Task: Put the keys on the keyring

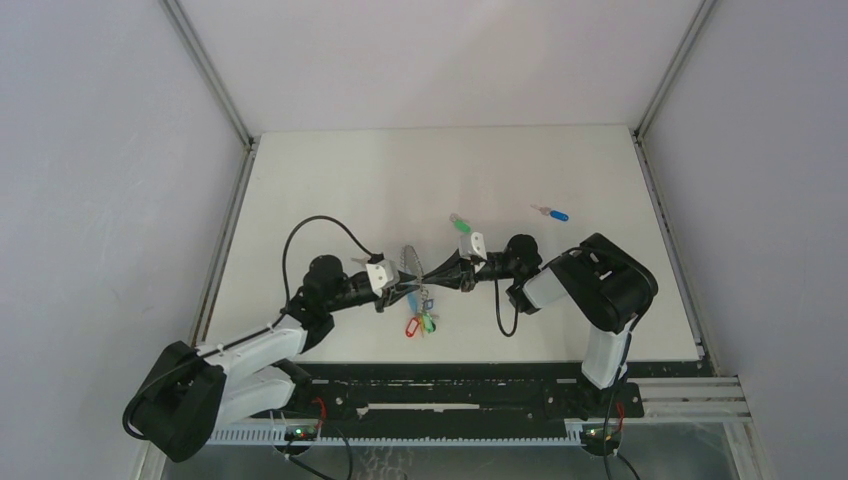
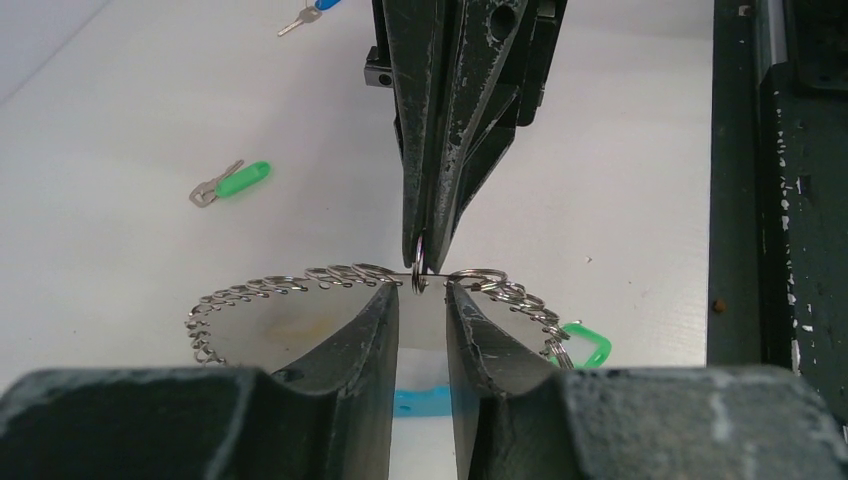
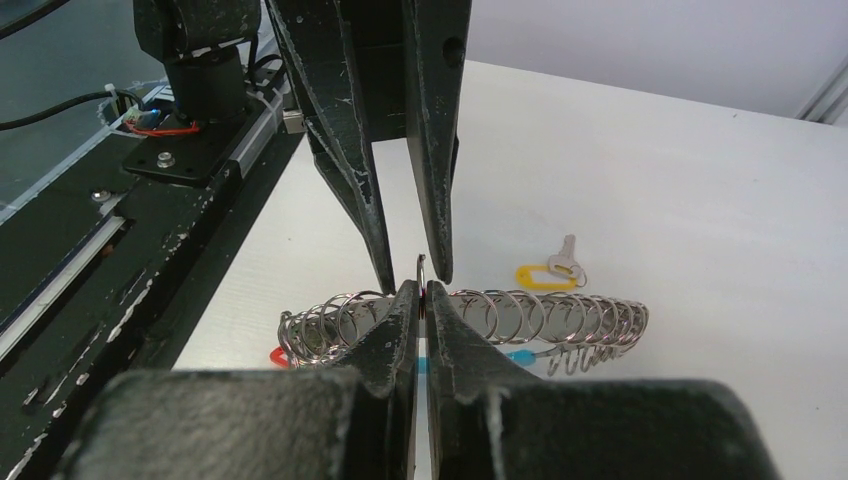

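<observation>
We see white table (image 1: 330, 180). On left gripper (image 2: 422, 296), fingers slightly apart, straddling wire. On right gripper (image 3: 421, 292), tips pressed together, pinching small loop of keyring (image 2: 250, 295) near table centre. From keyring: green key (image 1: 461, 224) at 1 o'clock, blue key (image 1: 553, 212) at 2 o'clock, both on table.

- Left claw (image 2: 420, 292) and right claw (image 3: 422, 292) meet tip to tip, with the keyring (image 3: 540, 315) strung between them, so nothing can pass there.
- Green key (image 1: 460, 224) lies just beyond the right claw, and the blue key (image 1: 553, 212) farther right.
- The far surface (image 1: 400, 170) is open room.
</observation>
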Robot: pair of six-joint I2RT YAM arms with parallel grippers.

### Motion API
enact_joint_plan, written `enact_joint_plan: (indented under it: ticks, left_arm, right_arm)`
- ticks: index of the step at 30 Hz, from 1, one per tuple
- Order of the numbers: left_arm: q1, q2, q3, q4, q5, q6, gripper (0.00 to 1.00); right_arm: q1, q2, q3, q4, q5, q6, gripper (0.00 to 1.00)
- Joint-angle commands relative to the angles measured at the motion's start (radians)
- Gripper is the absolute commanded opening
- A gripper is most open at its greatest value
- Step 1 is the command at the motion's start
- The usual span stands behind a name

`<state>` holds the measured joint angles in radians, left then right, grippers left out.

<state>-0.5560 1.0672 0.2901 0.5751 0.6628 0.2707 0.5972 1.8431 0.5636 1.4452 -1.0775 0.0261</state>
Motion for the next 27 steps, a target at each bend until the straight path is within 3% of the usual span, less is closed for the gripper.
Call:
enact_joint_plan:
  ticks: [1, 20, 27]
  left_arm:
    - [0.007, 0.008, -0.005, 0.071, 0.032, -0.024, 0.28]
    - [0.01, 0.04, 0.012, 0.071, 0.05, -0.023, 0.17]
    - [0.01, 0.031, 0.008, 0.077, 0.041, -0.021, 0.07]
  right_arm:
    - [0.008, -0.048, -0.002, 0.039, -0.008, 0.012, 0.0]
    - [0.041, -0.033, 0.027, 0.038, -0.043, 0.031, 0.0]
    - [0.043, -0.024, 0.035, 0.015, -0.062, 0.031, 0.0]
